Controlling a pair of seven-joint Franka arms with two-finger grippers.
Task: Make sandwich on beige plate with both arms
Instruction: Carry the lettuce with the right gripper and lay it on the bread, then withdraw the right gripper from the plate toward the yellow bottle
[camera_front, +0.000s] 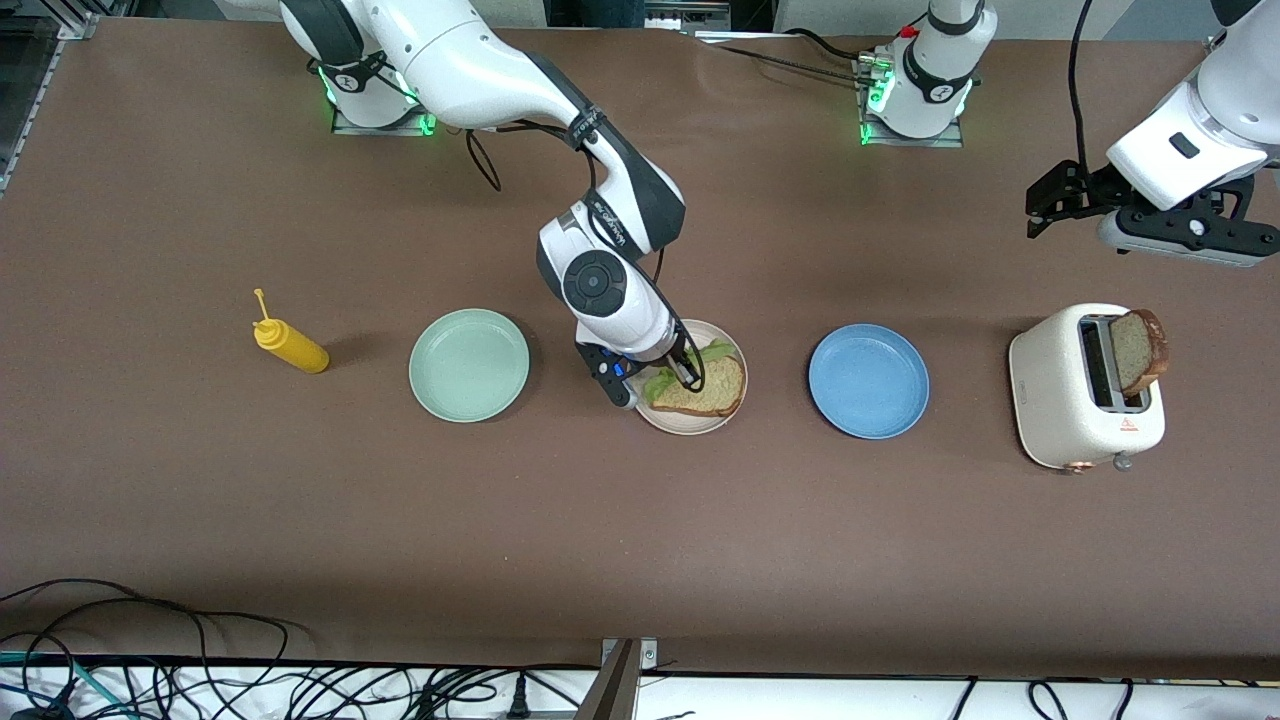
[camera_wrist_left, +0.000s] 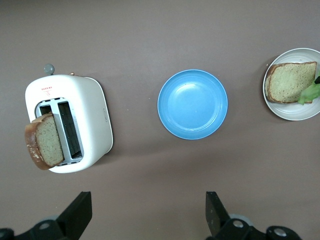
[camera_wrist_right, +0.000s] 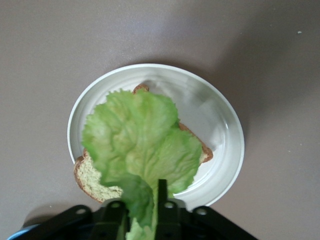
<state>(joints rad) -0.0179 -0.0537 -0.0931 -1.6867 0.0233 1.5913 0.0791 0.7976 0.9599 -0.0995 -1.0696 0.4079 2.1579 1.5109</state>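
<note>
On the round, pale beige plate, which sat on the brown table between a mint-green plate and a blue plate, one square slice of brown bread already lay flat. A ruffled green lettuce leaf hung over only the edge of that slice, so only the bottom layer of the sandwich appeared to be in place.

The right end effector was low over the edge of the beige plate toward the right arm's end of the table. Its black fingers stood close together with the stem end of the lettuce between them; whether they were pinching the leaf or just letting go of it could not be told from the pictures.

The second slice of brown bread was not yet on the plate. It stood upright in a slot of the cream-white toaster at the left arm's end of the table, leaning outward. The left end effector hung above the table close to the toaster, its fingers spread wide and holding nothing.

What seemed left: releasing the lettuce and clearing the right arm, lifting the toasted slice out, and laying it on top of the leaf. A yellow squeeze bottle lay near the mint-green plate, untouched.
</note>
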